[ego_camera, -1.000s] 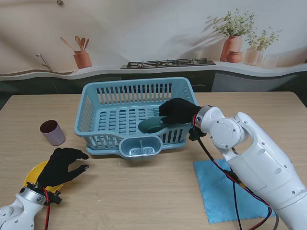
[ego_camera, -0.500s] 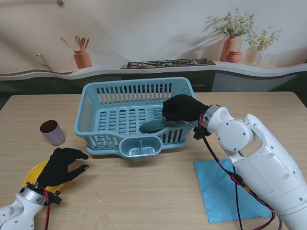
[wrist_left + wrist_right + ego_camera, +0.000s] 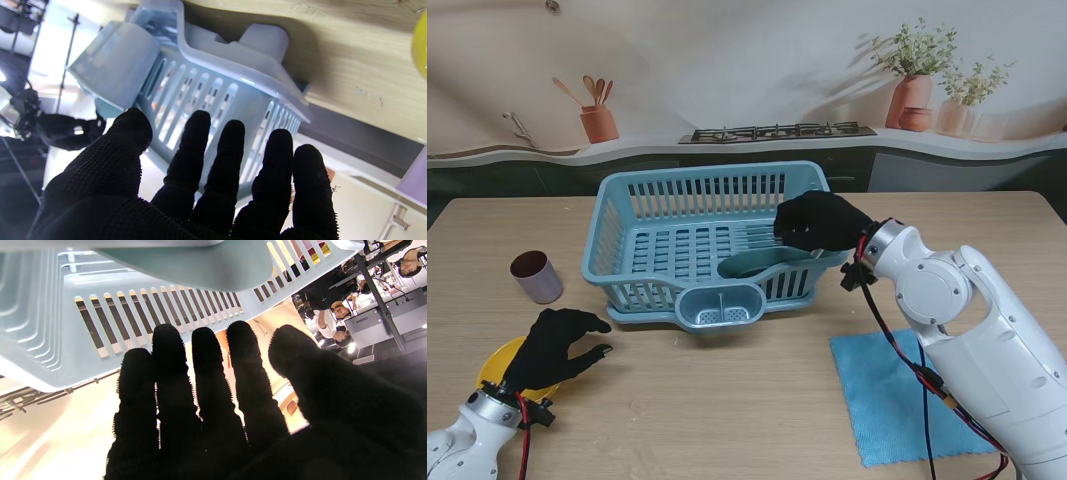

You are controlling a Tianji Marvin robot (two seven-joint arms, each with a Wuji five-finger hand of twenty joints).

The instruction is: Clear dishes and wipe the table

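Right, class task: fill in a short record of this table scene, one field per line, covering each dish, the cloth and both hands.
rack: blue dish rack, mid-table
bowl: teal bowl inside the rack, right side
cup: mauve cup, upright, left of the rack
plate: yellow plate, partly under the left hand
cloth: blue cloth, flat, near right
left hand: open, over the plate
right hand: partly closed, over the rack's right edge

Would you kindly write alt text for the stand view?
A right robot hand hovers partly closed over a blue rack holding a green dish. The left robot hand hangs open above a yellow plate, near a cup.
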